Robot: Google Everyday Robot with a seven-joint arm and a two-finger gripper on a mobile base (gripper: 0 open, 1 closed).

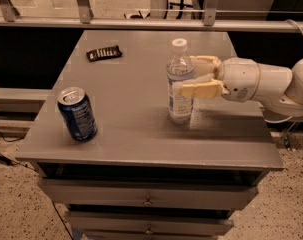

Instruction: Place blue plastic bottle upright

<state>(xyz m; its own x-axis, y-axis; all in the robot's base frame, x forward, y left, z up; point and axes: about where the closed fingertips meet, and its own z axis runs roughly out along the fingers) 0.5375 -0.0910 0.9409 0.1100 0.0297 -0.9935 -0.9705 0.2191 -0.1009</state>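
The blue plastic bottle [180, 79], clear with a white cap and a pale label, stands upright on the grey table [136, 134], right of centre. My gripper [189, 76] reaches in from the right at the bottle's mid-height. One cream finger [201, 89] lies across the bottle's near side and the other finger [206, 62] comes out from behind it, and the fingers are opening around the bottle's body. The bottle's base rests on the table top.
A dark blue soda can [78, 114] stands upright near the table's front left edge. A small dark flat packet [104, 53] lies at the back left. Drawers run below the table front. A metal rail [141, 24] runs behind the table.
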